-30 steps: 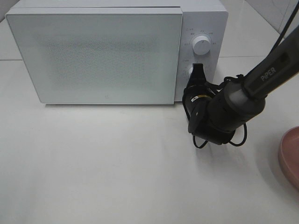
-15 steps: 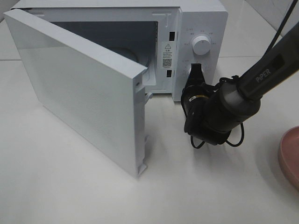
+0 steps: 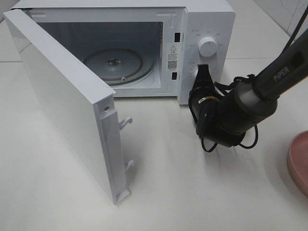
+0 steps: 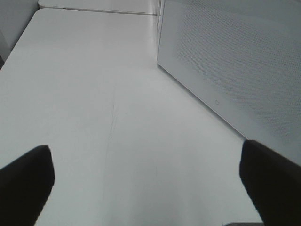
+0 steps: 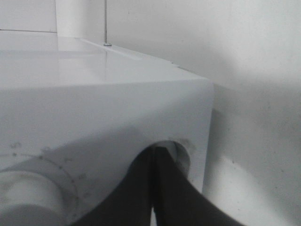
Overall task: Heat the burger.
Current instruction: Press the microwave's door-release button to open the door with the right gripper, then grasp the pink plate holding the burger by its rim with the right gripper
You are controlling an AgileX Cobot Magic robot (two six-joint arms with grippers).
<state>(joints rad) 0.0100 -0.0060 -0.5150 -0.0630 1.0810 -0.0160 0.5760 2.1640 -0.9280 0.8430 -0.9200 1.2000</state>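
The burger shows in no view, so its place relative to either end effector cannot be told. The right end effector, closed tight and empty, points its tips at the microwave's lower control, beside the open door. The left end effector hangs spread wide and empty over the surface.

A: microwave shell is white, smooth, slight gloss. door face is matt with a fine dot pattern.
B: turntable is clear glass, shiny. bench white, smooth, satin. right tool looks like matt black plastic. plate pink, matt.
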